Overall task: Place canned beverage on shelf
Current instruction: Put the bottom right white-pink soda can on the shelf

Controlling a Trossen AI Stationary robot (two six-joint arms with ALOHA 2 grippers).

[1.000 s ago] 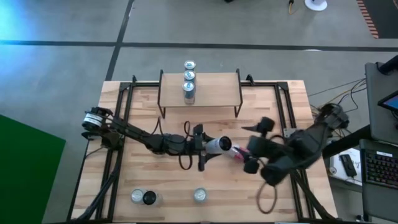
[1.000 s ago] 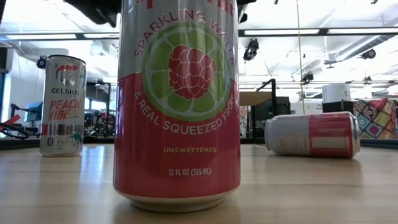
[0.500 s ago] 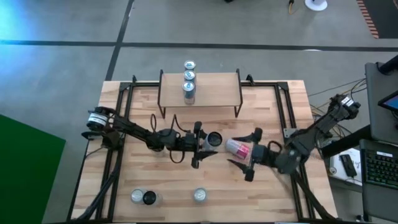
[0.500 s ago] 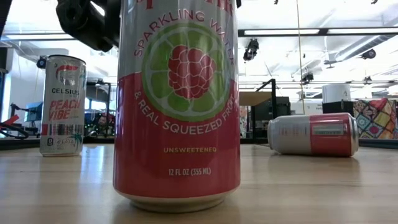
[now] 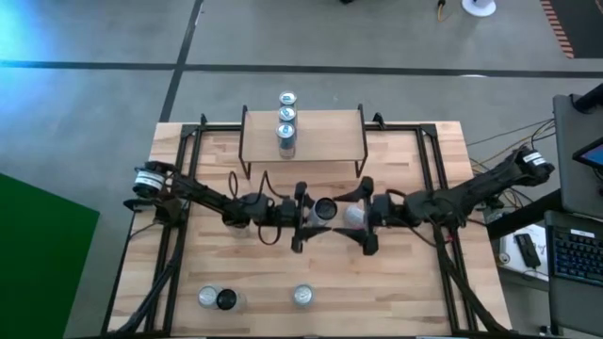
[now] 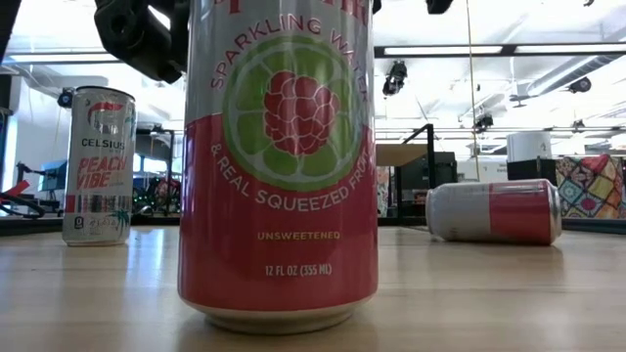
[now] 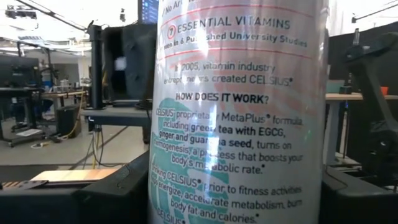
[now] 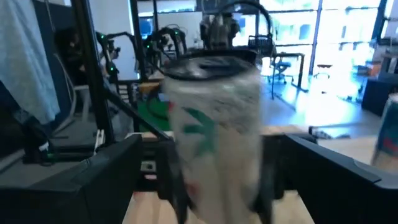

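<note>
Handover of a Celsius can [image 5: 325,208] at mid-tabletop [image 5: 415,282].
Held upright in the left claw [image 5: 311,213] (presumably for passing across), with the right claw [image 5: 362,215] spread wide facing it; shelf [image 5: 330,132] waiting along the far edge, three cans already there.

Between the left jaws stands a glossy metal can [image 7: 239,118] with a smooth printed skin. The table [image 5: 415,273] is pale, matt butcher-block wood. The shelf [image 5: 325,137] has a light wood top on thin black wire legs. The fingers [image 8: 87,180] look like matt black plastic.
</note>
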